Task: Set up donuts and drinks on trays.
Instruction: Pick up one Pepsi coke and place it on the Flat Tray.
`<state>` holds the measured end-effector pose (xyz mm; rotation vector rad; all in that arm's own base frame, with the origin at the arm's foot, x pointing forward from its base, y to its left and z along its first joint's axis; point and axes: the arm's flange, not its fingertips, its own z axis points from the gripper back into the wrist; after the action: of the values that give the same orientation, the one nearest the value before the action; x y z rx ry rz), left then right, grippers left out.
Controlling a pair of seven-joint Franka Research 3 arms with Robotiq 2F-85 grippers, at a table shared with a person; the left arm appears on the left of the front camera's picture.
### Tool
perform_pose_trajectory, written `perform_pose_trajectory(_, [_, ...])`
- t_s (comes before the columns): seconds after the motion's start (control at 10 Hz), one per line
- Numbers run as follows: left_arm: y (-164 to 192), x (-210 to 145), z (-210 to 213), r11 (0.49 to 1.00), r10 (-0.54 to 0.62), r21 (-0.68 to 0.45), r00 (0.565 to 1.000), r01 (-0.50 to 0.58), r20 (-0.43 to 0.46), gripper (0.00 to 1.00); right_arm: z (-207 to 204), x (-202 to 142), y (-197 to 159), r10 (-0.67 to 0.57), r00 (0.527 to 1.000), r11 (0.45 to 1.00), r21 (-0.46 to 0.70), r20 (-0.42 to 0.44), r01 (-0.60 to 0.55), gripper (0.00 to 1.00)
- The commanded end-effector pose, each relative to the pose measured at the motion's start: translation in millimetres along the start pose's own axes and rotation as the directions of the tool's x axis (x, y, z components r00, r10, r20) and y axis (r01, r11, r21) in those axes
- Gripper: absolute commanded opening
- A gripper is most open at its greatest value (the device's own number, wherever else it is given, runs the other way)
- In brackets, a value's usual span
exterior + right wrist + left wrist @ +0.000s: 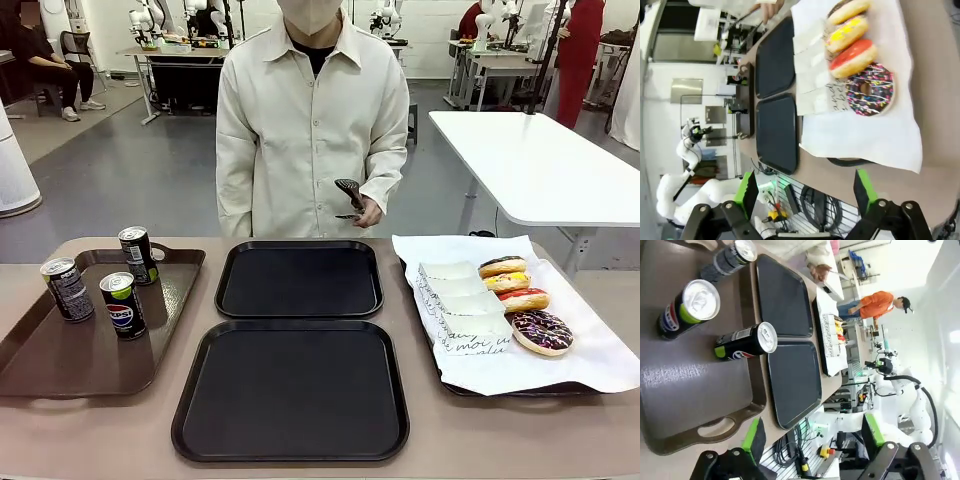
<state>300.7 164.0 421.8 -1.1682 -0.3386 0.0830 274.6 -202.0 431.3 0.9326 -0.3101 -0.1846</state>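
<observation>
Three dark soda cans stand on a long brown tray (60, 360) at the left: a Pepsi can (122, 304) with a green rim, one (67, 289) beside it and one (137, 254) behind. Two black trays lie bare in the middle, the far one (300, 280) and the near one (292, 390). Several donuts (524, 299) beside white sleeves line a paper-lined tray at the right, a chocolate sprinkled one (541, 331) nearest. My left gripper (812, 437) hangs open short of the brown tray's near end, with the cans (747, 341) ahead. My right gripper (805, 192) is open, short of the donuts (870, 90).
A person in a cream jacket stands at the far side, holding dark tongs (352, 195) above the far black tray's edge. The white paper (600, 360) overhangs its tray on the right. A white table (540, 160) stands behind.
</observation>
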Motion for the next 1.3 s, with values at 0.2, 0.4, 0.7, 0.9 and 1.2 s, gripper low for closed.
perform_pose_trajectory(0.2, [23.8, -4.4, 30.5, 0.998, 0.065, 0.002, 0.997, -0.065, 0.045, 1.0, 40.0, -1.3, -27.5, -0.037, 0.997, 0.986, 0.167, 0.074, 0.024, 1.0])
perform_pose_trajectory(0.4, [22.9, -8.6, 34.5, 0.996, 0.07, 0.059, 0.997, -0.072, 0.04, 1.0, 35.2, -2.6, -19.6, 0.036, 0.999, 0.984, 0.171, 0.039, -0.042, 1.0])
perform_pose_trajectory(0.7, [25.5, -8.2, 32.7, 0.996, 0.084, 0.005, 0.995, -0.084, 0.054, 1.0, 41.9, -6.1, -20.3, -0.054, 0.996, 0.991, 0.13, 0.071, 0.044, 1.0])
perform_pose_trajectory(0.9, [25.5, -8.2, 32.7, 0.996, 0.084, 0.005, 0.995, -0.084, 0.054, 1.0, 41.9, -6.1, -20.3, -0.054, 0.996, 0.991, 0.13, 0.071, 0.044, 1.0])
perform_pose_trajectory(1.2, [25.5, -8.2, 32.7, 0.996, 0.084, 0.005, 0.995, -0.084, 0.054, 1.0, 41.9, -6.1, -20.3, -0.054, 0.996, 0.991, 0.13, 0.071, 0.044, 1.0])
